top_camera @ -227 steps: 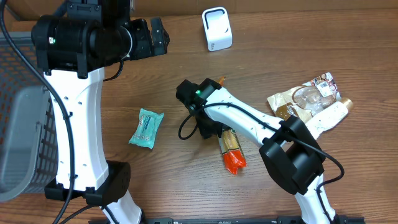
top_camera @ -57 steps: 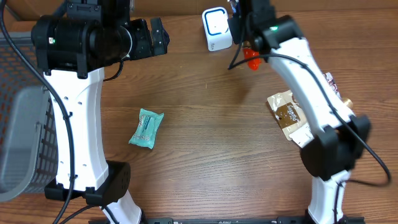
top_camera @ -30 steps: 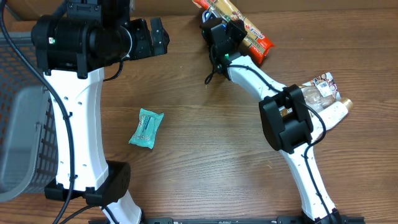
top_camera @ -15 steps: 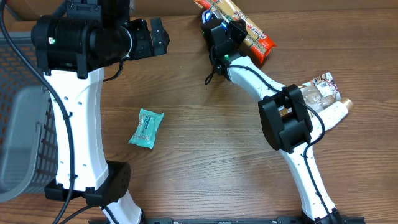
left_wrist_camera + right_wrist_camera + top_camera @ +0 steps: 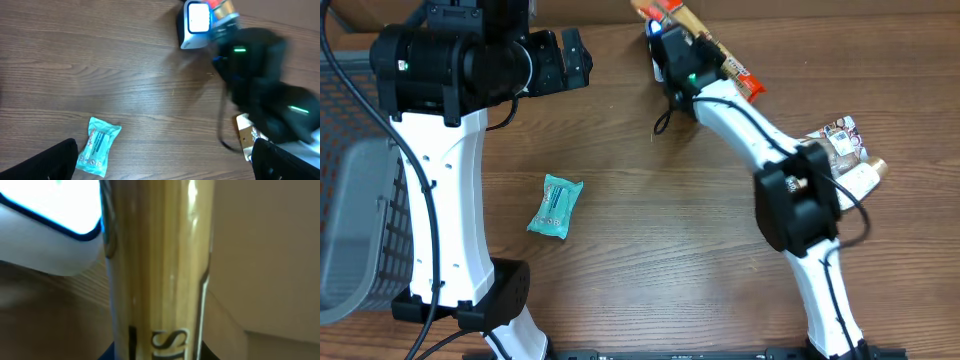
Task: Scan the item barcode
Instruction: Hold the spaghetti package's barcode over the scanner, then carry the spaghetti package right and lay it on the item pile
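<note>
Golden pasta packet [image 5: 732, 70] — slanted diagonally; right gripper [image 5: 678, 48] clamps it; left gripper [image 5: 578, 58] wide.

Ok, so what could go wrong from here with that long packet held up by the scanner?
1. The packet sticks out far from the right end effector; it might pivot or slip in the grip.
2. The right wrist view shows glossy wrap and lettering, no barcode, so the scanner may miss the read.
3. The packet hangs close to the scanner and could knock it.
</note>
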Robot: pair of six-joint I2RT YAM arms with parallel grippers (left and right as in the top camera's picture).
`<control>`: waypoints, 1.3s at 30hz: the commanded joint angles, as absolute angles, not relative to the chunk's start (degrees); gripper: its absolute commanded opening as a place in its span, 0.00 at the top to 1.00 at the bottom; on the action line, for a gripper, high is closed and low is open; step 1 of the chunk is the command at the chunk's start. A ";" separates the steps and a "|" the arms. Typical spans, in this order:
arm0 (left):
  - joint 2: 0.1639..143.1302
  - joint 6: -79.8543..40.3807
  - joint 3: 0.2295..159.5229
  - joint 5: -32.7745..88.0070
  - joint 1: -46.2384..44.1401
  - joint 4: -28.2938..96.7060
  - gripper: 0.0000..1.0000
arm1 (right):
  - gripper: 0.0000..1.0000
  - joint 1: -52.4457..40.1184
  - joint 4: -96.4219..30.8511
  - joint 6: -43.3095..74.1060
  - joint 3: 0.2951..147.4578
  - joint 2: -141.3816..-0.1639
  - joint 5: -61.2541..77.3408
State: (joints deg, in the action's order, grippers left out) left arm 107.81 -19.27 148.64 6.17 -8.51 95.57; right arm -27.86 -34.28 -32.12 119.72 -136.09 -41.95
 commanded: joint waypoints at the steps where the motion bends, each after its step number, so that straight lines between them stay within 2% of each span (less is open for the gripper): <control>1: 108.27 -18.39 148.97 5.76 -8.64 95.37 0.00 | 0.96 -28.12 -39.03 -17.12 122.28 -116.18 -37.50; 7: 108.27 -18.37 148.97 5.76 -8.64 95.37 0.01 | 0.96 -25.58 -57.54 1.91 122.28 -103.35 -17.47; 10: 108.27 -18.39 148.97 5.76 -8.64 95.37 0.01 | 0.96 -20.25 -68.45 12.56 122.26 -98.10 -5.06; 17: 108.27 -18.39 148.97 5.76 -8.64 95.37 0.00 | 0.96 -6.39 -82.78 27.94 119.57 -97.21 0.08; 22: 108.27 -18.37 148.97 5.76 -8.64 95.37 0.00 | 0.96 -0.03 -79.44 36.67 107.46 -97.21 -3.51; 33: 108.27 -18.39 148.97 5.76 -8.64 95.37 0.01 | 0.96 3.73 -50.00 40.93 75.75 -97.25 -5.96; 34: 108.27 -18.39 148.97 5.76 -8.64 95.37 0.00 | 0.95 3.95 -49.28 40.95 74.37 -97.25 -5.93; 35: 108.27 -18.37 148.97 5.76 -8.64 95.37 0.00 | 0.89 4.14 -48.90 40.93 73.06 -97.25 -5.96; 36: 108.27 -18.39 148.97 5.76 -8.64 95.37 0.00 | 0.75 4.34 -49.15 40.91 72.25 -97.25 -6.00; 39: 108.27 -18.37 148.97 5.76 -8.64 95.37 0.00 | 0.73 4.93 -51.09 40.49 72.10 -97.01 -7.35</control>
State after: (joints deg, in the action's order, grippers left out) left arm 107.81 -19.27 148.64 6.17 -8.51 95.59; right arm 4.03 -51.40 40.23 70.83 -99.18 -4.62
